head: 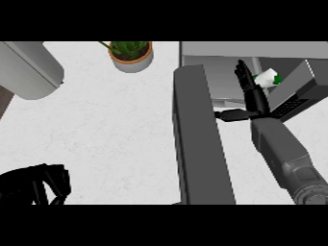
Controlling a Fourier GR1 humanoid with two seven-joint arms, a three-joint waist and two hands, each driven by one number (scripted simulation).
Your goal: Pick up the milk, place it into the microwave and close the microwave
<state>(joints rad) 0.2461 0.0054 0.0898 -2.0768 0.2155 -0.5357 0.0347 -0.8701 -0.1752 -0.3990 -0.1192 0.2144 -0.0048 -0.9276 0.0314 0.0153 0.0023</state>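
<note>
The left hand rests at the lower left corner, its fingers relaxed and holding nothing. A potted plant stands at the counter's far edge. Past the open microwave door, the right hand reaches into the microwave with its fingers straight. The milk is inside, touching their right side.

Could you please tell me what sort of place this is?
Most likely a kitchen: a white countertop carries a microwave with its door open, a milk carton is at its opening beside the right robot hand, and a potted plant stands nearby.
</note>
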